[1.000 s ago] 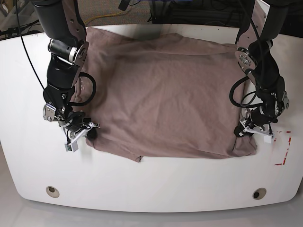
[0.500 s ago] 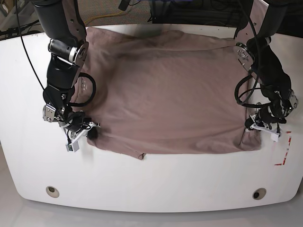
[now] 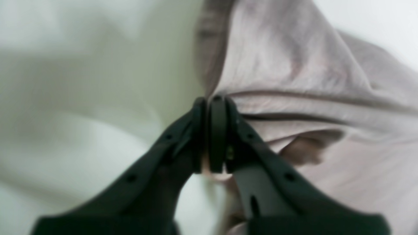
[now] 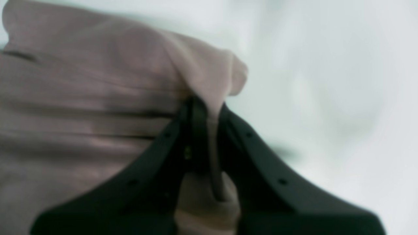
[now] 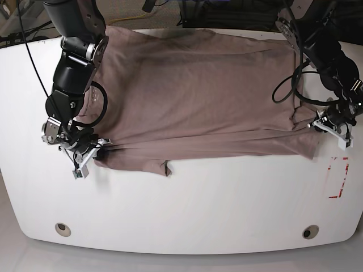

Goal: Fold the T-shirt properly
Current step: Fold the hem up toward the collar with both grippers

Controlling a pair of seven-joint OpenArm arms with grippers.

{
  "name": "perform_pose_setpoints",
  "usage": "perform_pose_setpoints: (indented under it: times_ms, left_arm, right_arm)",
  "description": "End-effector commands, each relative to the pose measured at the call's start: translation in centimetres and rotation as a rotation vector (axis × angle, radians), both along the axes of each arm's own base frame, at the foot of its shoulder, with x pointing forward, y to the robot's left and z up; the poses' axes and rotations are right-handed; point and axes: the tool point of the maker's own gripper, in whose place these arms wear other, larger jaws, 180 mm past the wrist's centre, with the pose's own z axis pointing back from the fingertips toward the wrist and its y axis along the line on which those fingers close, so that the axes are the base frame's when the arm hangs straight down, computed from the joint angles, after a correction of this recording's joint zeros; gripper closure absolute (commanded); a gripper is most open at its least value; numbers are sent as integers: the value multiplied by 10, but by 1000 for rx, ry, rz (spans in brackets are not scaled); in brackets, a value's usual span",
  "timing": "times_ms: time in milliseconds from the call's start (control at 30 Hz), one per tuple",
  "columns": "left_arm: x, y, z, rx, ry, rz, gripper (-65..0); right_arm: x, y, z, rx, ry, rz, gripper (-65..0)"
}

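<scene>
The mauve-brown T-shirt (image 5: 193, 96) lies stretched across the white table (image 5: 181, 215), pulled taut between both arms. At the right of the base view, my left gripper (image 5: 330, 128) is shut on the shirt's near right corner. The left wrist view shows its black fingers (image 3: 217, 130) pressed together on a fold of the T-shirt (image 3: 294, 81). My right gripper (image 5: 86, 158) is shut on the near left corner. In the right wrist view the T-shirt (image 4: 81, 98) drapes into the right gripper (image 4: 207, 107) and shows between its closed fingers. A small flap (image 5: 166, 168) hangs from the near hem.
A red tape mark (image 5: 337, 178) sits on the table just in front of the left gripper. Two round holes (image 5: 63, 229) (image 5: 309, 232) lie near the table's front edge. Cables and dark equipment (image 5: 227, 14) run behind the far edge.
The left gripper has closed on the shirt's corner. The left arm has moved outward and toward the back, drawing the near hem away from the front edge and flattening the wrinkles.
</scene>
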Motion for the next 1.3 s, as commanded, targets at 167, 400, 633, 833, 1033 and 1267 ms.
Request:
perform_pose_setpoints:
  times_ms: [167,400,633,833,1033,1267]
  left_arm:
    - [2,11,19,93,-43,-107,-410]
    - [4,5,24,128,-61,-217,-543]
    - [8,10,31,116,-88,-218,-546]
    - [12,6,15,-22,-103,-206,-547]
    - [18,-3,0,-155,-121,-181,-547]
    - [32,-32,-14,-205,-83,-257,-547]
  right_arm:
    - [5,6,14,-5,-62,40,0]
    - [2,8,11,0,-56,40,0]
    - [2,8,11,0,-56,40,0]
    - [2,8,11,2,-57,40,0]
    - [2,8,11,2,-57,40,0]
    - [0,8,9,2,-51,40,0]
